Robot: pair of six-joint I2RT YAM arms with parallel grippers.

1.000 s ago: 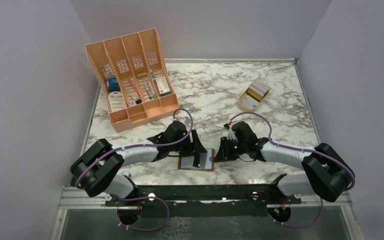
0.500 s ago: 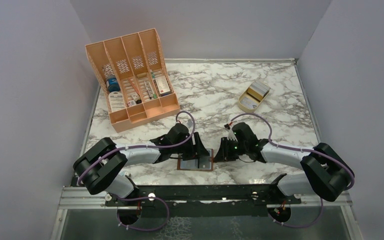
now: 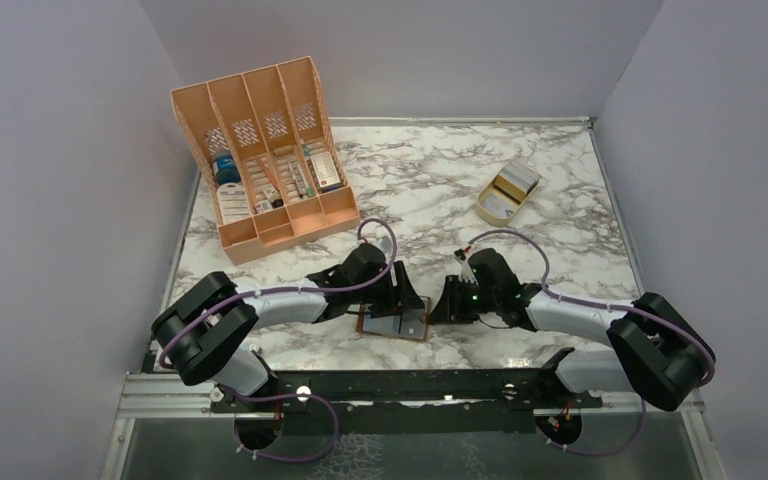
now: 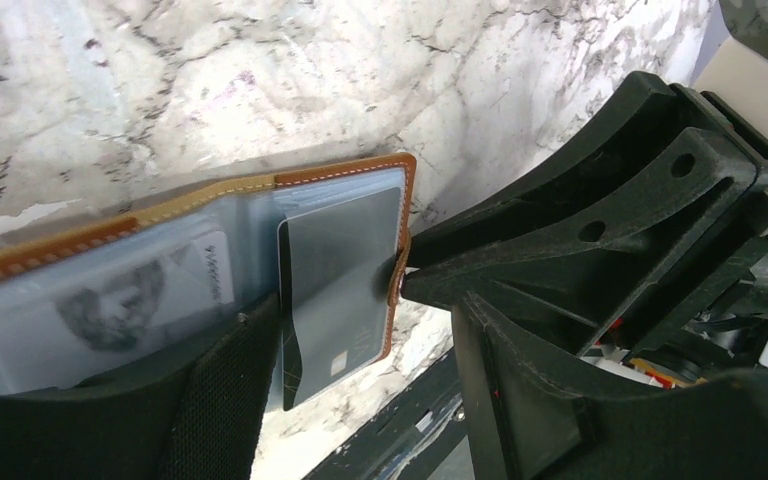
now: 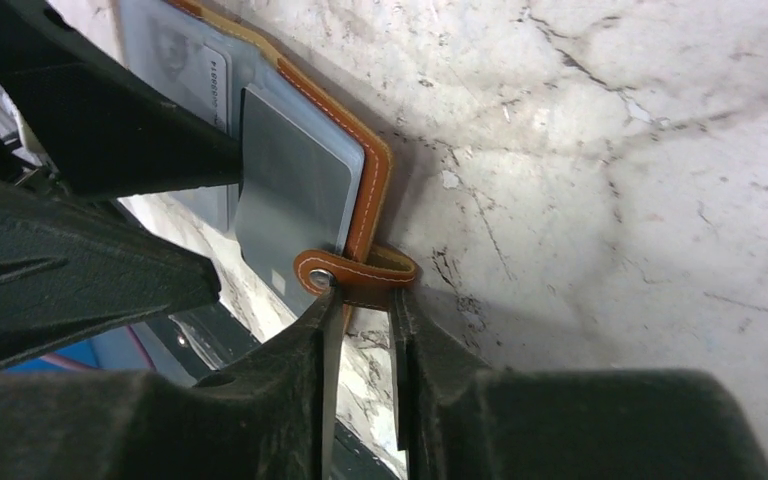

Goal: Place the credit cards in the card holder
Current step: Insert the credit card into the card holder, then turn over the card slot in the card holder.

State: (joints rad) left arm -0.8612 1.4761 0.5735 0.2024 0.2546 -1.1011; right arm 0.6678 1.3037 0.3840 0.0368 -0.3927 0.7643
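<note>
Top view first: the card holder (image 3: 385,328) is lying open on the tabletop (image 3: 440,180), right at the near edge and about halfway along it, with both my arms hunched over it. My left end effector (image 3: 408,303) is over it from the left, and my right end effector (image 3: 436,310) is at its right-hand side. The orange organiser (image 3: 260,150) is off in the far left corner, and a tan stand (image 3: 490,208) with pale cards (image 3: 515,180) in it sits toward the far right corner.

Left wrist cam: a dark credit card (image 4: 340,270) looks part way into a clear sleeve by the holder's stitched brown edge, its near end within the holder's brown border. A printed card (image 4: 110,300) is in the next sleeve along. My left jaws stand wide apart, one finger (image 4: 225,400) against the dark card's long edge, the other finger (image 4: 510,400) off to the side with bare marble between it and the holder, so nothing's clamped.

Right wrist cam: my right end effector is closed down narrow on the holder's snap tab (image 5: 360,272), tab caught at the fingertips (image 5: 325,310)
</note>
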